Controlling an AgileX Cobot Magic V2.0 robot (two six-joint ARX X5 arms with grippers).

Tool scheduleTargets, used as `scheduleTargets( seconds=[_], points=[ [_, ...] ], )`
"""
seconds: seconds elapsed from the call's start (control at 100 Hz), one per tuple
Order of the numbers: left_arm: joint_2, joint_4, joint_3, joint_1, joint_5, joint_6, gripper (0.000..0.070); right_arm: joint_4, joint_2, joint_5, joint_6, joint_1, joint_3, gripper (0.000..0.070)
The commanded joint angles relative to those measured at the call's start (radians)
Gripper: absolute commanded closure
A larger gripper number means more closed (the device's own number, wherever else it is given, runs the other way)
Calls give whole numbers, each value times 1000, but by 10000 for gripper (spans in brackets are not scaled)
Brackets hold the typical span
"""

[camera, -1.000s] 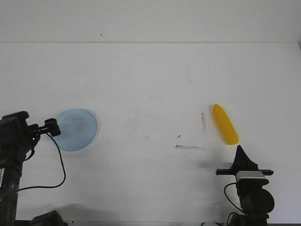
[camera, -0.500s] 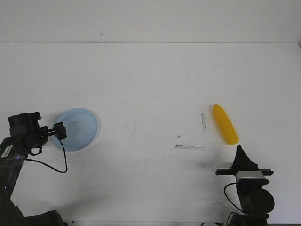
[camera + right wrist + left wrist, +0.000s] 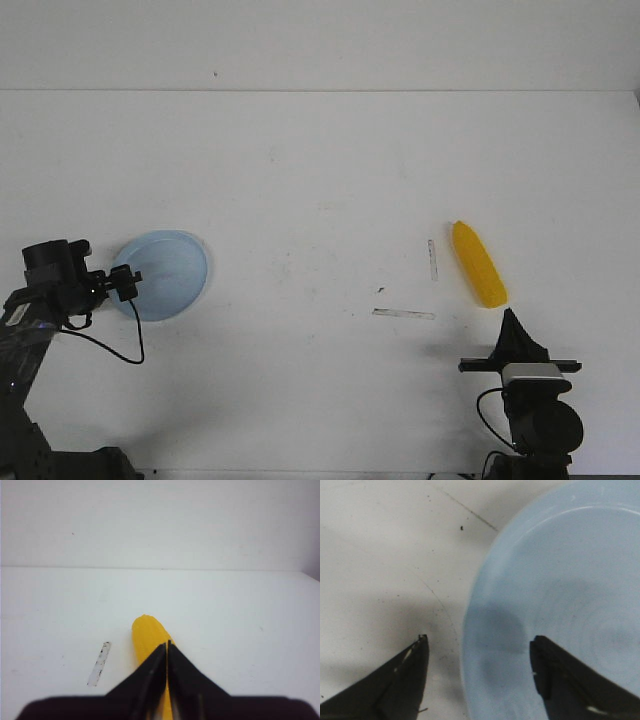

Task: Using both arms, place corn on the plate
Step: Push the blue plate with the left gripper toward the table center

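Currently pre-grasp: left gripper (image 3: 477, 652) spread wide astride the plate (image 3: 165, 272) rim near the tabletop's left edge, right gripper (image 3: 166, 652) pinched closed at the near end of the corn (image 3: 478, 263), needs opening next

The left arm (image 3: 40, 300) reaches in low from the left edge with its pincer (image 3: 477, 652) spread wide, while the right arm (image 3: 530, 410) stands at the near right, its pincer (image 3: 167, 652) pressed together and pointing forward.
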Motion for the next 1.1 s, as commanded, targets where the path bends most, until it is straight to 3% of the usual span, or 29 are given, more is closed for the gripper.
scheduleTargets(
  seconds=[0.0, 0.17, 0.57, 0.84, 1.09],
  points=[
    [26, -6, 18, 4, 0, 11, 484, 13, 0, 0, -1, -1, -1, 691],
    [26, -6, 18, 4, -1, 11, 700, 14, 0, 0, -1, -1, -1, 691],
    [-11, 16, 47, 3, -8, 6, 700, 14, 0, 0, -1, -1, -1, 691],
    [-73, 7, 177, -29, 188, -95, 700, 14, 0, 0, -2, -1, -1, 691],
    [-96, -89, 272, -225, 286, -95, 700, 14, 0, 0, -1, -1, -1, 691]
  ],
)
